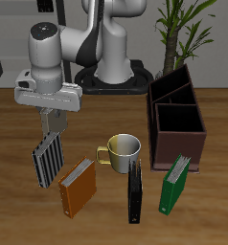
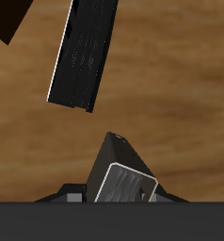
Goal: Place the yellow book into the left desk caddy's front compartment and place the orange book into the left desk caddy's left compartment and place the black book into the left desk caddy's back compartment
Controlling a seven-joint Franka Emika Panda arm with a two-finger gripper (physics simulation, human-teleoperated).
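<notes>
The orange book stands close beside the striped book [image 1: 47, 158]. Orange book [image 1: 78, 187], mug [image 1: 121, 150], black book [image 1: 135, 189] and green book [image 1: 175, 182] stand in a row with narrow gaps, before the caddy.

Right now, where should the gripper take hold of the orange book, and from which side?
Grip the orange book by its upper edge, coming from above, jaws across its thin side. It seems to stand upright, and the mug close beside it leaves little room sideways.
</notes>
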